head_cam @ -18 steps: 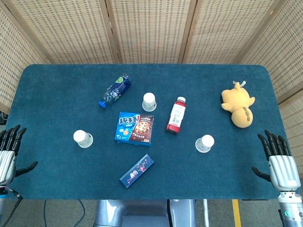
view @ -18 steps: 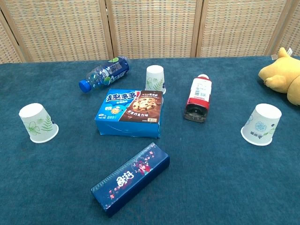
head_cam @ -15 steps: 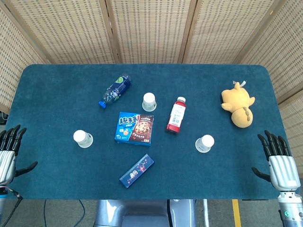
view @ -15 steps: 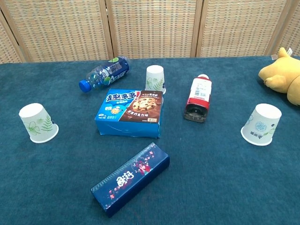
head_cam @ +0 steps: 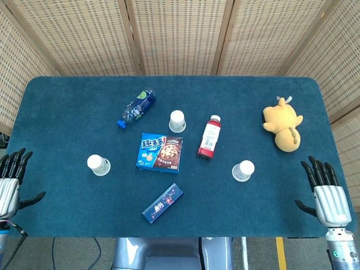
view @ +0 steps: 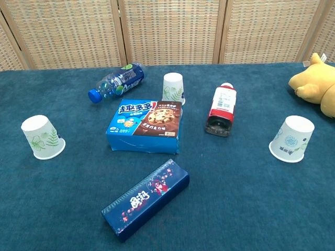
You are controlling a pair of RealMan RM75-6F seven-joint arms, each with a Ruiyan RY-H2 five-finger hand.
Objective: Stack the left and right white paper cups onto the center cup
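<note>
Three white paper cups stand upside down on the blue table. The left cup (head_cam: 98, 165) (view: 43, 137) is near the left side. Further back in the middle stands the center cup (head_cam: 177, 121) (view: 174, 87). The right cup (head_cam: 243, 170) (view: 292, 138) sits toward the right front. My left hand (head_cam: 10, 184) hangs at the table's left front corner, fingers spread and holding nothing. At the right front corner my right hand (head_cam: 323, 193) is likewise spread and empty. Neither hand shows in the chest view.
A blue bottle (head_cam: 136, 107) lies behind the left cup. A cookie box (head_cam: 160, 152) and a dark blue long box (head_cam: 162, 203) lie in the middle. A red bottle (head_cam: 208, 136) lies right of the center cup. A yellow plush toy (head_cam: 284, 130) sits at the right.
My right hand has shifted slightly left and down along the table's right front edge. The cups and the left hand have not moved.
</note>
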